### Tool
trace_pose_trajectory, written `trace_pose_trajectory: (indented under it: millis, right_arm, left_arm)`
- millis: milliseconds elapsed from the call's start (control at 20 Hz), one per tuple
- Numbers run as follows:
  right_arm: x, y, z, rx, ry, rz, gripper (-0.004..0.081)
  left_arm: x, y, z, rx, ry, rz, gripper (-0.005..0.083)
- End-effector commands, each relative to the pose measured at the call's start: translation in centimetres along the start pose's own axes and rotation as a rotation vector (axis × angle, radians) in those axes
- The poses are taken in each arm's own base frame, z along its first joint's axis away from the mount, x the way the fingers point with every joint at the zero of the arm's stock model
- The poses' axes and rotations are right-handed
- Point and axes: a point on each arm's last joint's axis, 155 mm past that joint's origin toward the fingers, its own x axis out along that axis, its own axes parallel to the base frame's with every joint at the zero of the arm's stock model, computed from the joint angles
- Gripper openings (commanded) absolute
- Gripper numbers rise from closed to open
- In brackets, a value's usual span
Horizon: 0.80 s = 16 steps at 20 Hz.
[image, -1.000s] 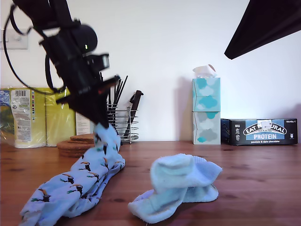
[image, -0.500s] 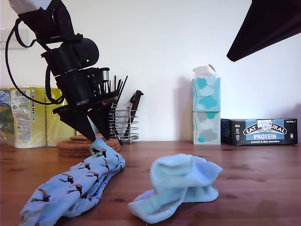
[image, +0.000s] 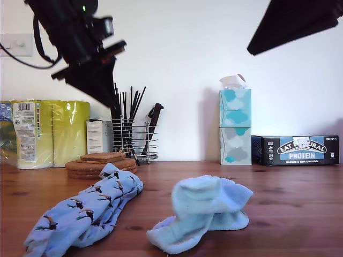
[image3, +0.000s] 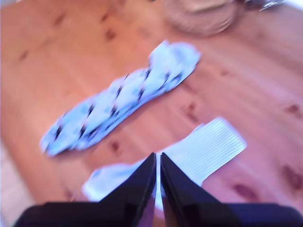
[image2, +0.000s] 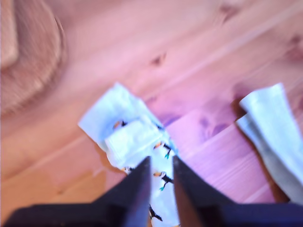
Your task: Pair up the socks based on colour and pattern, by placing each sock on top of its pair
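My first gripper (image2: 160, 177) hung high above the table (image: 300, 198), its jaws a narrow gap apart with nothing between them; in the exterior view it (image: 107, 99) sat at the upper left, above the utensil rack (image: 134, 140). Directly under it lay the toucan socks (image2: 137, 151), one on top of the other, free of the jaws; in the exterior view they (image: 88, 211) stretched along the table's left side, just in front of a stack of cork mats (image: 99, 163). My second gripper (image3: 157, 182) was clenched, fingers nearly touching and gripping nothing, well above the plain socks (image3: 199, 151); only its dark arm (image: 292, 24) showed at the exterior view's upper right. The plain socks (image: 206, 211) lay bunched together near the table's middle, apart from the toucan pair. Against the wall stood yellow rolls (image: 51, 131), a tissue box stack (image: 235, 126) and a protein-bar box (image: 300, 149).
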Motion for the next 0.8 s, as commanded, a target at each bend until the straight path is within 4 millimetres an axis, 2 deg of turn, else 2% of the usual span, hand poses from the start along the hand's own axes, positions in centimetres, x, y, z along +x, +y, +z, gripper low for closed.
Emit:
trace_pose_trajectory:
  millis: [0, 150, 250, 350, 500, 750]
  right_arm:
    - [0.0, -2.0, 1.2, 0.054, -0.061, -0.070, -0.0013]
    - [-0.1, -6.3, 2.4, 0.122, -0.178, -0.189, -0.0013]
    - [-0.5, -9.2, 2.1, 0.171, -0.236, -0.263, -0.0013]
    - [-0.8, -11.1, 1.1, 0.192, -0.262, -0.293, -0.0013]
    - [-1.2, -11.7, -0.8, 0.220, -0.253, -0.277, -0.0013]
    - [-4.1, -9.8, -1.3, 0.190, -0.270, -0.278, -0.0013]
  left_arm:
    - [-0.4, -0.4, 0.5, 0.028, -0.041, -0.004, -0.0021]
    - [-3.4, -1.0, 1.8, 0.071, -0.201, 0.008, -0.0021]
    - [-5.3, -1.4, 1.7, 0.097, -0.309, 0.019, -0.0021]
    - [-7.3, -1.3, 0.8, 0.132, -0.417, 0.038, -0.0021]
    - [-10.0, -1.5, -2.0, 0.145, -0.510, 0.055, -0.0021]
    - [-12.6, -2.6, -7.3, 0.130, -0.590, 0.060, -0.0021]
